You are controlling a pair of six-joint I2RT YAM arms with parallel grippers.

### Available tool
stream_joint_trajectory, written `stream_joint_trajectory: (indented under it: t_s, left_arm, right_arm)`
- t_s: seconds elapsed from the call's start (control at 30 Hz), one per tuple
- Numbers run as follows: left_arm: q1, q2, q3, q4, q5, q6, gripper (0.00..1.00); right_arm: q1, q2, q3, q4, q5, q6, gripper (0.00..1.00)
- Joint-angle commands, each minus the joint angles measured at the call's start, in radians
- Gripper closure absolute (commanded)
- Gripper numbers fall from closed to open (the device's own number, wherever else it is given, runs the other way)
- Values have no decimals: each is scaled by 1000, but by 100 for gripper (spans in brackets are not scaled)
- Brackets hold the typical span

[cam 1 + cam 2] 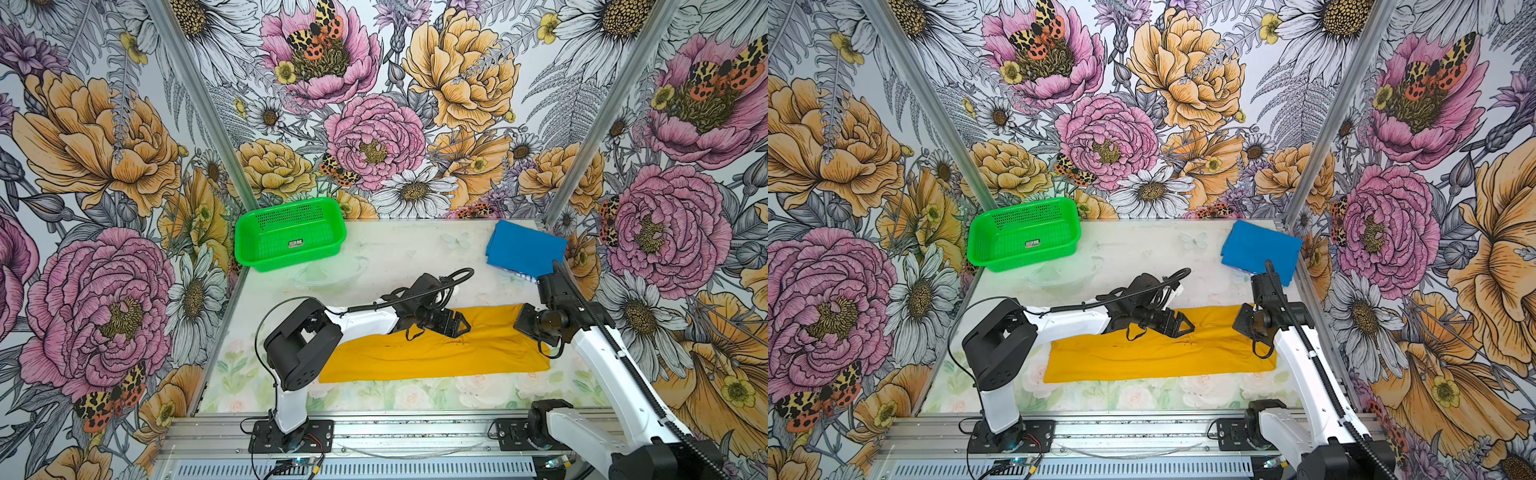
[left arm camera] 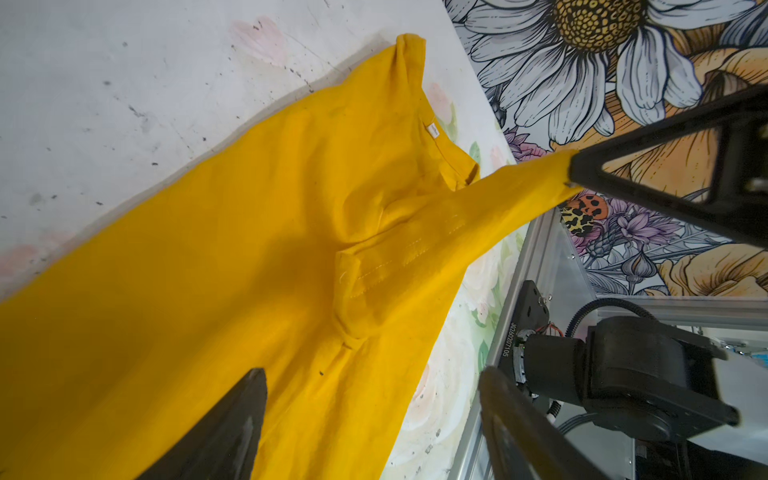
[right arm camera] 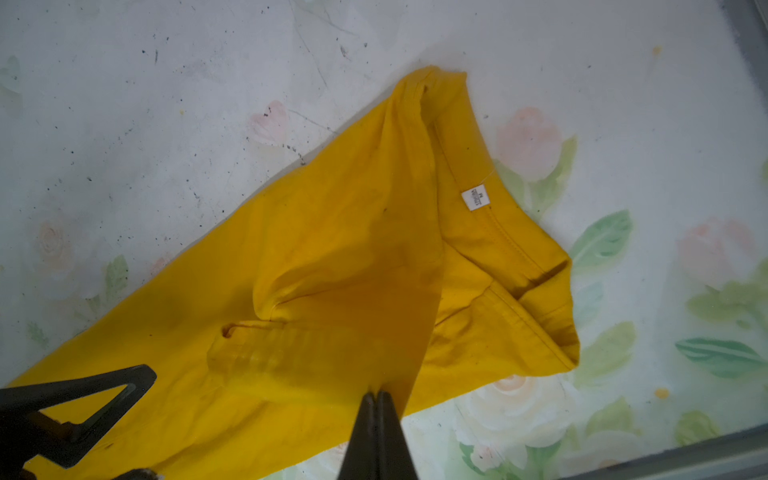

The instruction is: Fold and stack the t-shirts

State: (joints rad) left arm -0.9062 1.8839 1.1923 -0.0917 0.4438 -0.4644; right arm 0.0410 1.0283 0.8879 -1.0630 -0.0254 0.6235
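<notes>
Right gripper [image 3: 376, 397] is clamping the yellow shirt [image 1: 436, 353] by a sleeve as it is lying part-folded across the bench's [image 1: 395, 249] near half, left gripper [image 1: 462, 324] hovering above, jaws apart, while the blue shirt [image 1: 525, 249] is sitting folded in the far right corner, stacking seemingly not yet begun.

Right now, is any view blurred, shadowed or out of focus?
Both top views: sharp, evenly lit. Left wrist view: left claw blurred up close, soft shadow on the yellow shirt. Right wrist view: right claw out of focus, label sharp.
</notes>
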Motion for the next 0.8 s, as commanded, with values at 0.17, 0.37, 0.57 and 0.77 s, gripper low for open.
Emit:
stream_joint_trajectory:
  t_s: [0.17,0.37,0.57,0.77]
  left_arm:
    - [-2,17,-5,51,29,0,20]
    - [31,-28,-68,60,13,-2,20]
    - [76,-53,-142,64,14,-8,20]
    - [152,-240,-285,47,-48,-50,20]
  right_arm:
    - [2,97,36,74,46,-38,97]
    - [1,271,120,123,114,-83,45]
    - [-76,353,180,131,126,-144,28]
    - [-195,437,162,208,11,-181,29]
